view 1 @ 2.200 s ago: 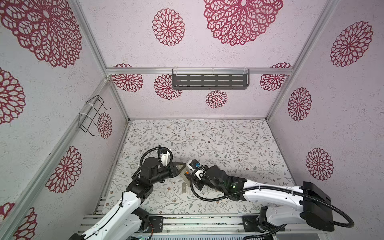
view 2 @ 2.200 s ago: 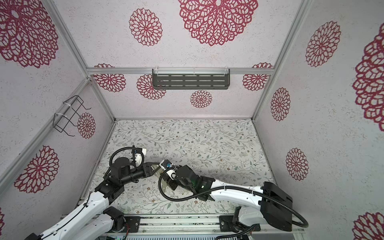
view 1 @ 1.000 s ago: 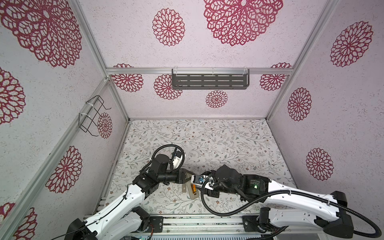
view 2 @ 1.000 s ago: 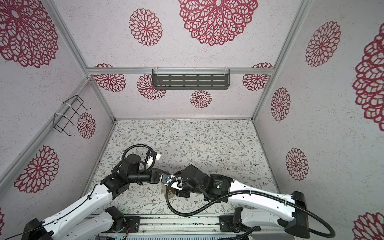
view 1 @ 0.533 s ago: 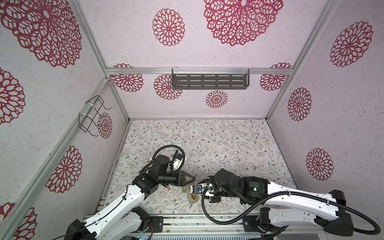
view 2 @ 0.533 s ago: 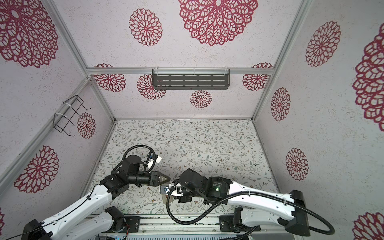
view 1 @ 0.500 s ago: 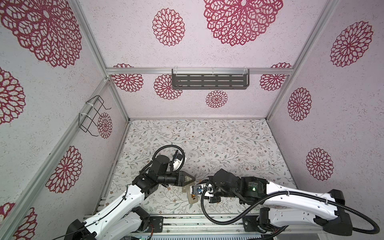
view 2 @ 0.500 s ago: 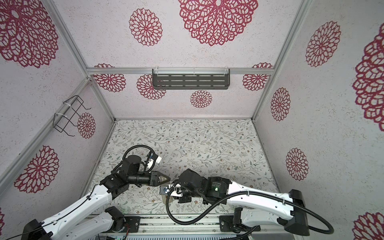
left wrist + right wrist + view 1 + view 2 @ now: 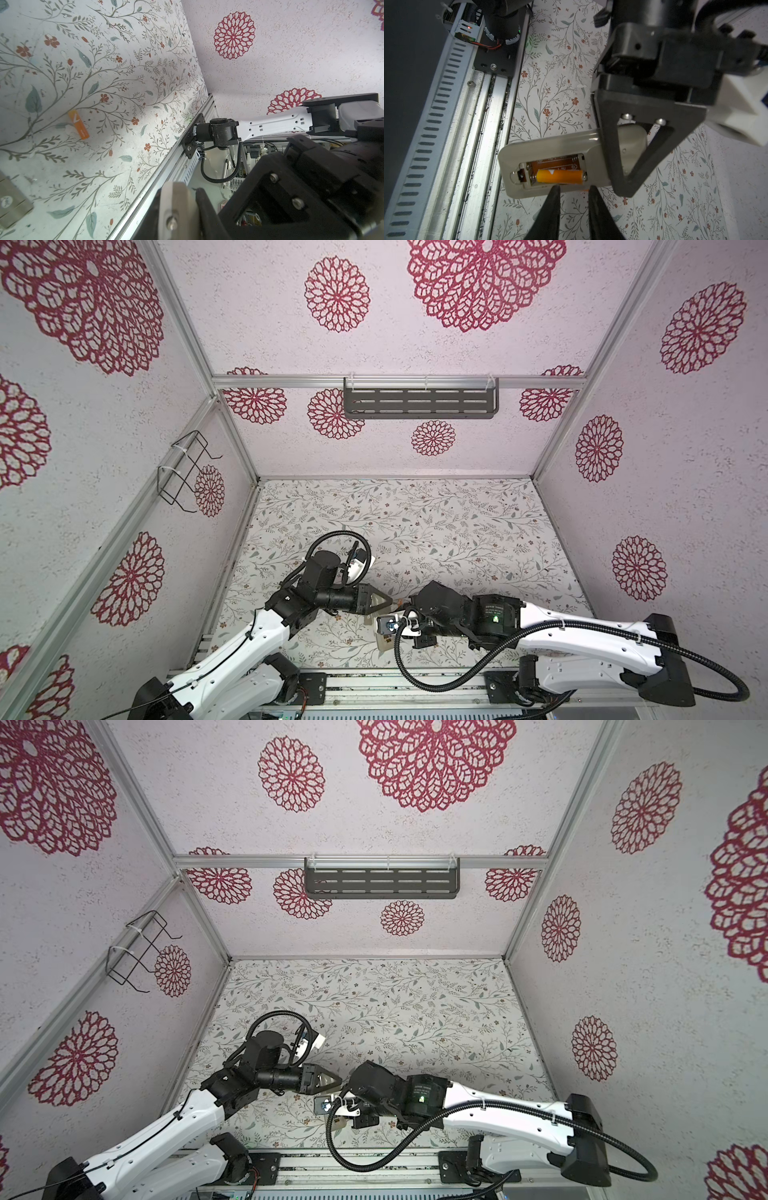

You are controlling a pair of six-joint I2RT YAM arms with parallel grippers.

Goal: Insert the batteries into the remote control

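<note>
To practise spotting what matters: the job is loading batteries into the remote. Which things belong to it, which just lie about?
Job: remote control, seated battery, loose battery.
Lying about: wire basket, grey shelf, both wall-mounted.

Setting: a robot test cell in a lab, not a lived-in room. Papered walls (image 9: pixel 457 456) hang on bare aluminium frame bars (image 9: pixel 399 382) around a leaf-print table (image 9: pixel 415 522). A slotted rail (image 9: pixel 365 691) at 6 o'clock carries the left arm (image 9: pixel 232 659) and right arm (image 9: pixel 582 639). A grey shelf (image 9: pixel 419 403) sits at 12 o'clock and a wire rack (image 9: pixel 187 472) at 10 o'clock. The left wrist view shows cables (image 9: pixel 218 178) beyond the rail.
</note>
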